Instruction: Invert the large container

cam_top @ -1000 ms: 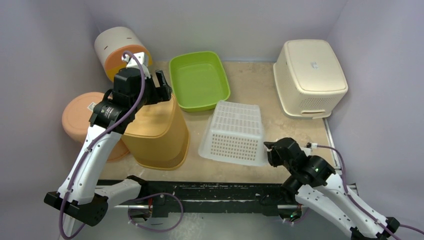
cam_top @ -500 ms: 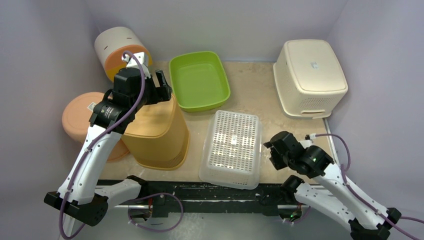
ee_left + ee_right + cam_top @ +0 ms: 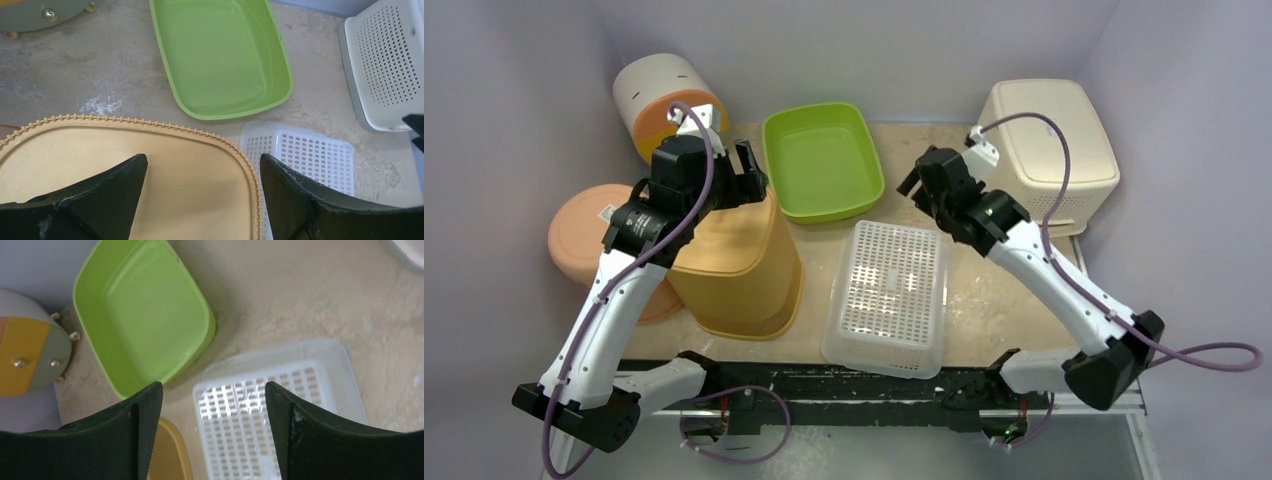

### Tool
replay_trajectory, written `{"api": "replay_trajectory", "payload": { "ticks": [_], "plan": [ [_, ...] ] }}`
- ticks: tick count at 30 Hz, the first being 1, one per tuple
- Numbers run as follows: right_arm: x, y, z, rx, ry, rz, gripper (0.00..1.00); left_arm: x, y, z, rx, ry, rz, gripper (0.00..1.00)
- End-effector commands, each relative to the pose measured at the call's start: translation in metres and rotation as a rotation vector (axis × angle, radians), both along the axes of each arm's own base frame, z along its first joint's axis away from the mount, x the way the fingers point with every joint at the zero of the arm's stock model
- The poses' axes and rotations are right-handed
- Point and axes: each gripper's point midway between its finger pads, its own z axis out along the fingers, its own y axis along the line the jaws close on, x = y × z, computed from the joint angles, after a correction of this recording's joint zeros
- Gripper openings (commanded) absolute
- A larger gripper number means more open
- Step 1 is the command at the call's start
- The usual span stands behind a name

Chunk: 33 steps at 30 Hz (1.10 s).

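Observation:
The large white perforated container (image 3: 889, 290) lies flat near the table's front edge with its slotted bottom facing up; it also shows in the left wrist view (image 3: 305, 155) and the right wrist view (image 3: 270, 430). My right gripper (image 3: 921, 188) hovers open above the container's far end, apart from it, with nothing between its fingers (image 3: 214, 385). My left gripper (image 3: 749, 165) stands open over the flat upturned base of a tan bin (image 3: 739, 265), holding nothing (image 3: 202, 157).
A green tray (image 3: 822, 160) sits upright behind the white container. A cream bin (image 3: 1044, 150) stands bottom up at the back right. A round orange tub (image 3: 589, 235) and a grey-and-orange cylinder (image 3: 659, 95) are at the left.
The white container dropped from a tilt onto its rim, bottom up. My right gripper opened, let go of it and swung up and back over its far end. The left arm stayed still.

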Motion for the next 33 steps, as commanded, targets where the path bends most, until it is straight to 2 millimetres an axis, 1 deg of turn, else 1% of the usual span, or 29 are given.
{"api": "replay_trajectory", "payload": {
  "ticks": [1, 4, 6, 8, 11, 13, 14, 16, 22, 29, 31, 32, 33],
  "plan": [
    [0.066, -0.003, 0.025, -0.059, -0.136, 0.091, 0.75, 0.004, -0.001, 0.022, -0.021, -0.071, 0.000, 0.80],
    [0.097, 0.008, 0.023, -0.033, -0.178, 0.146, 0.70, 0.004, 0.000, 0.023, -0.019, -0.074, 0.007, 0.80],
    [0.115, 0.020, 0.016, -0.034, -0.170, 0.200, 0.69, 0.004, 0.000, 0.022, -0.016, -0.069, 0.009, 0.80],
    [0.132, 0.037, 0.003, -0.053, -0.138, 0.275, 0.69, 0.005, 0.000, 0.021, -0.013, -0.066, 0.010, 0.80],
    [0.151, 0.067, -0.020, -0.062, -0.091, 0.404, 0.70, 0.006, 0.000, 0.019, -0.006, -0.060, 0.010, 0.80],
    [0.158, 0.079, -0.039, -0.069, -0.043, 0.459, 0.70, 0.007, 0.001, 0.017, 0.001, -0.055, 0.013, 0.80],
    [0.163, 0.082, -0.047, -0.074, -0.024, 0.464, 0.70, 0.007, 0.001, 0.016, 0.003, -0.053, 0.013, 0.80],
    [0.167, 0.082, -0.063, -0.094, 0.010, 0.462, 0.70, 0.007, 0.002, 0.015, 0.005, -0.050, 0.017, 0.80],
    [0.180, 0.071, -0.092, -0.183, 0.067, 0.431, 0.72, 0.005, 0.004, 0.010, 0.012, -0.037, 0.029, 0.80],
    [0.185, 0.062, -0.131, -0.227, 0.162, 0.435, 0.72, 0.007, 0.005, 0.005, 0.014, -0.023, 0.037, 0.80],
    [0.187, 0.057, -0.140, -0.238, 0.180, 0.426, 0.70, 0.007, 0.006, 0.004, 0.018, -0.019, 0.043, 0.80],
    [0.189, 0.054, -0.144, -0.245, 0.186, 0.421, 0.67, 0.007, 0.006, 0.004, 0.020, -0.016, 0.046, 0.80],
    [0.190, 0.052, -0.146, -0.249, 0.189, 0.415, 0.62, 0.006, 0.007, 0.003, 0.022, -0.013, 0.048, 0.80]
  ]
}}
